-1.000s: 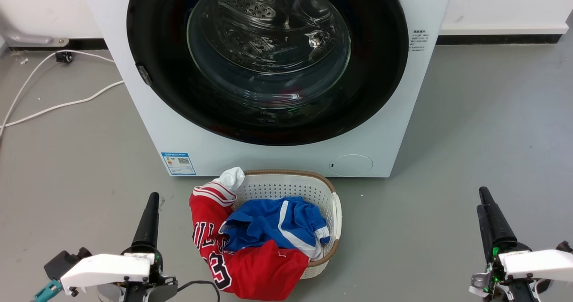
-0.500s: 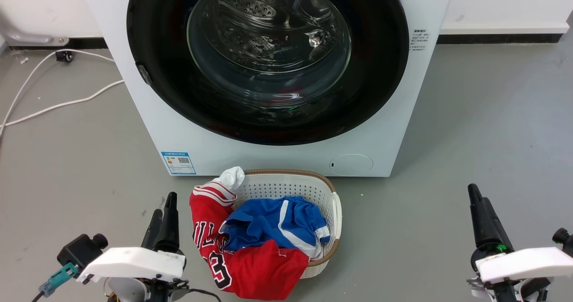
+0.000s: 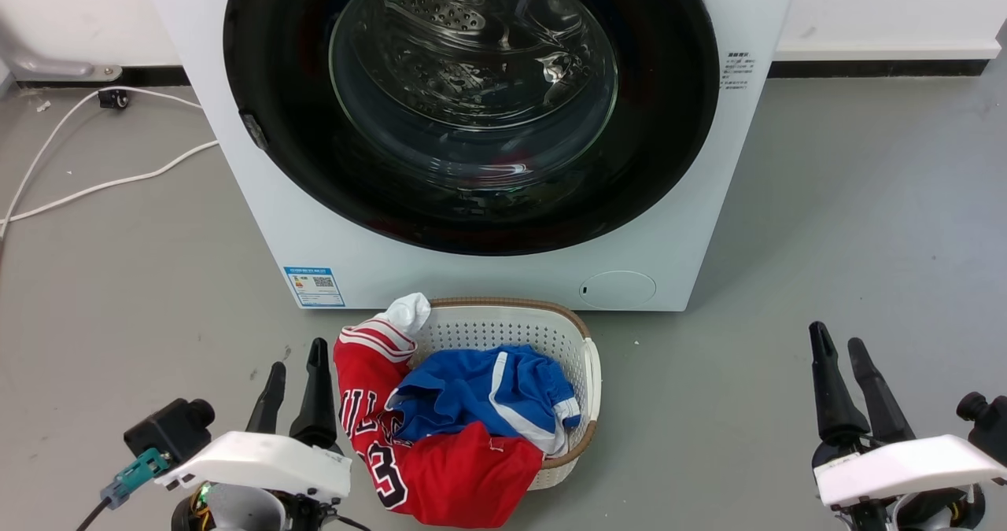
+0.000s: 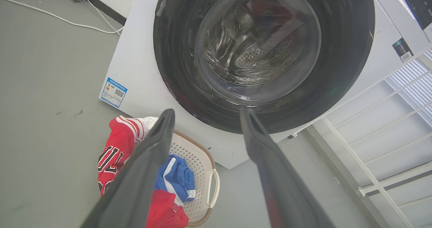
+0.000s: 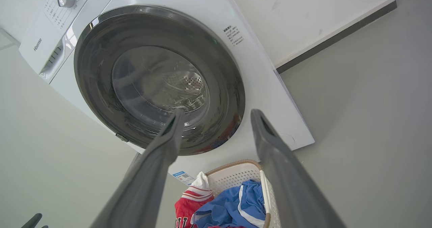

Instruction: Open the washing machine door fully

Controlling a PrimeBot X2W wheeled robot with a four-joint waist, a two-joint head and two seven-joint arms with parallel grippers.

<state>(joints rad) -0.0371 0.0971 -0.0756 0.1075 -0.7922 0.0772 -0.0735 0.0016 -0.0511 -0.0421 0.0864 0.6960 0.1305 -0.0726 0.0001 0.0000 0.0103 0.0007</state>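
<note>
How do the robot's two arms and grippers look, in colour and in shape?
The left gripper and right gripper each have two long, tapering black fingers on a black base, capped by a white shell. Beside the left one sits a black camera block with a teal plug and a dark cable.

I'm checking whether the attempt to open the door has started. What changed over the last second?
Both grippers stayed open. The left gripper turned as it shifted inward, toward the laundry basket. The right gripper turned as it edged inward too. Neither took hold of anything. The washing machine door stayed shut and untouched, and the basket and its clothes did not move.
</note>
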